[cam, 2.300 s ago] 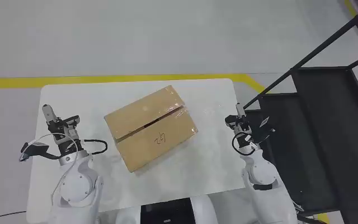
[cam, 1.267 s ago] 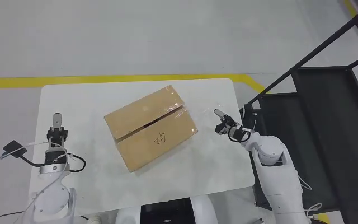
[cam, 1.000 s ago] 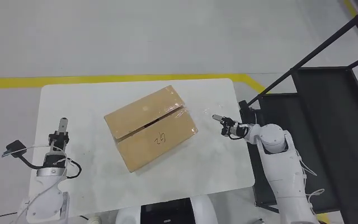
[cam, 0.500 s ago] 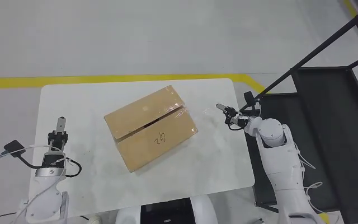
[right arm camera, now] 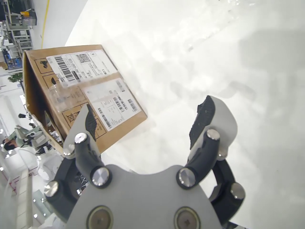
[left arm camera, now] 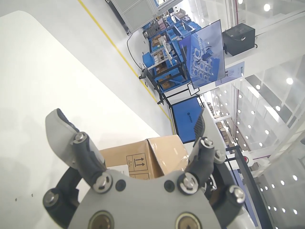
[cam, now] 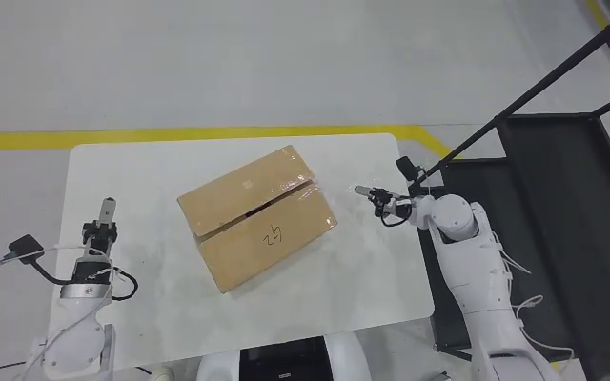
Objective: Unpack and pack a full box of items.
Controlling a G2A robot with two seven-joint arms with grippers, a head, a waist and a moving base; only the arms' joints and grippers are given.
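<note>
1. Box (cam: 255, 217) lay closed at the table's (cam: 362, 286) middle;
2. Right gripper (right arm camera: 147, 108), fingers wide and empty, hung near the right edge, likely readied for the flaps; left gripper (left arm camera: 129, 120), equally wide, near the left edge.

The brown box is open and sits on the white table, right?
Not quite. The box is shut, not open: the top view shows its two flaps closed and meeting along the middle. It does sit on the white table.
</note>
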